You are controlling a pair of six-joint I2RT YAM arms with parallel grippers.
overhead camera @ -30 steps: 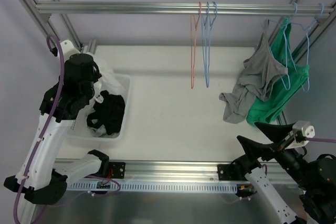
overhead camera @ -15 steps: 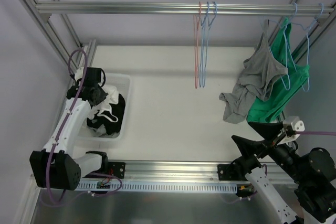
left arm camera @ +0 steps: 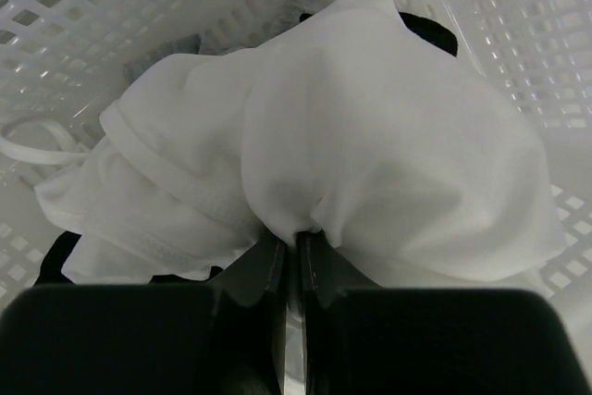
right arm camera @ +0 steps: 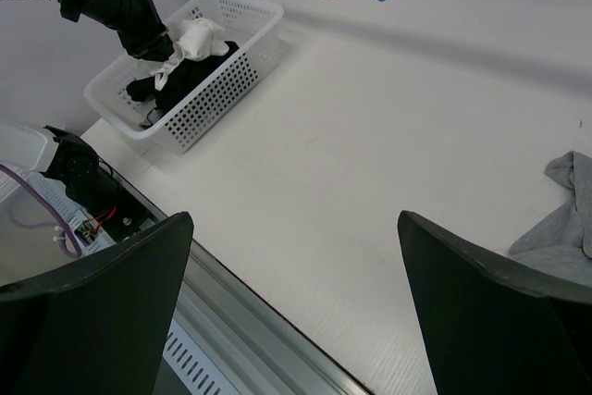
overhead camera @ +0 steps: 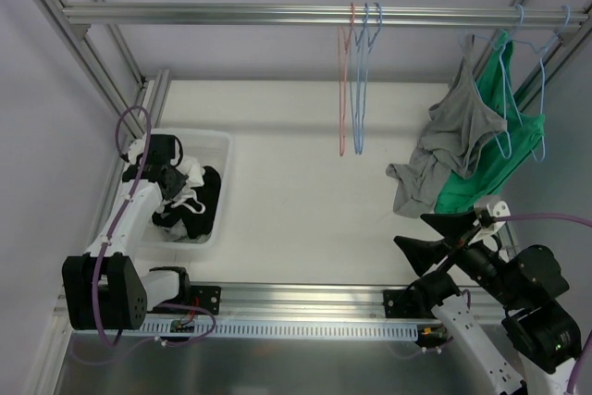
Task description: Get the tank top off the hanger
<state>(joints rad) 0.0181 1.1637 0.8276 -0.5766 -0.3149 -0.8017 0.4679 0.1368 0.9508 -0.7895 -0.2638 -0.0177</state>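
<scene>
Top view: left gripper sits in the basket at mid-left, on the white tank top. A grey tank top hangs off a blue hanger upper right, apart from the right gripper at lower right, jaws spread.
Left wrist: jaws pressed together, pinching a fold of the white tank top.
Right wrist: only a grey hem shows at the right edge on the worktop; basket upper left.

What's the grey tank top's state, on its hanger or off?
On. The grey tank top hangs from a light-blue hanger on the rail, its lower end pooled on the table.
</scene>
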